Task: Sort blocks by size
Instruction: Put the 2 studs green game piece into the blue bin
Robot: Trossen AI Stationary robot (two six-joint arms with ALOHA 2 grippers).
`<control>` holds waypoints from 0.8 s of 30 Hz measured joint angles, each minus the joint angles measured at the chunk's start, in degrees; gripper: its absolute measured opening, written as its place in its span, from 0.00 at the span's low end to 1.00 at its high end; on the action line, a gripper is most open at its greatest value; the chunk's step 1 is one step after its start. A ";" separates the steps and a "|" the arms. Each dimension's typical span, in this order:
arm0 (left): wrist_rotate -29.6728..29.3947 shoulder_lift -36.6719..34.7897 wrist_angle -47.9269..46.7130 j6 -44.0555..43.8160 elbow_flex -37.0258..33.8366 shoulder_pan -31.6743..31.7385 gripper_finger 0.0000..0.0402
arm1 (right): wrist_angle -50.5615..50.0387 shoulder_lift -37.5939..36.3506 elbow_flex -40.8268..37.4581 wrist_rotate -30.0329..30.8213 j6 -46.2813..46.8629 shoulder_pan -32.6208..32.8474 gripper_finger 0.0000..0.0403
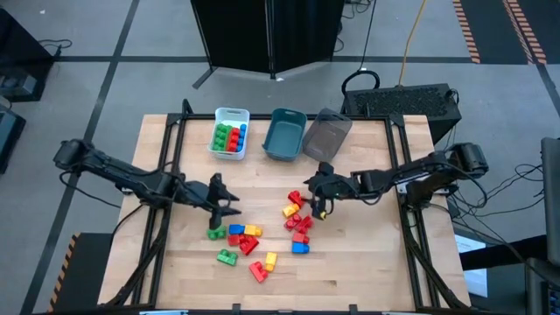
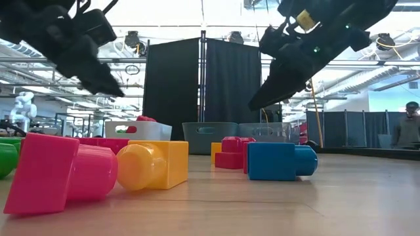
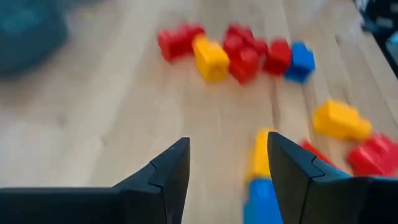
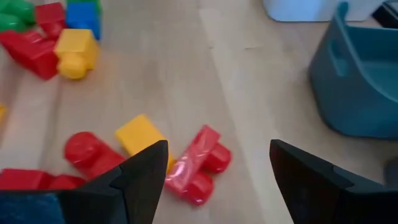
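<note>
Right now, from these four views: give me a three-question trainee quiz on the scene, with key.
1. True or false: the white bin already holds blocks.
2. Which bin stands between the other two? A white, B teal, C grey.
3. Fill in: the left gripper and right gripper both hover with fingers ____.

Key: 1 true, with green, red and blue ones inside. 2 B, the teal bin sits beside the grey bin. 3 open, nothing held.

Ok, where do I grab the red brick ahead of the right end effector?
Likely from above with the right end effector, pinching the red brick by its end faces: it lies on its side, studs jutting from one long side, a yellow block crowding the other.
</note>
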 joint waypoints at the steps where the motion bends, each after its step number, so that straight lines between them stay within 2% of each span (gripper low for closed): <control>1: 0.60 0.19 -1.23 -0.98 0.00 -0.68 0.42 | 0.00 0.00 0.02 0.01 -0.29 -0.50 0.66; 11: 5.69 0.39 -13.20 -17.96 0.00 -9.12 0.42 | 0.09 0.00 0.05 -0.05 -2.68 -4.11 0.66; 19: 5.45 0.39 -18.79 -29.41 0.00 -15.85 0.42 | 0.64 0.02 0.08 -0.07 -4.44 -5.76 0.66; 24: 2.53 0.45 -25.15 -35.11 0.00 -19.23 0.42 | 0.94 0.02 0.09 -0.11 -5.04 -6.34 0.66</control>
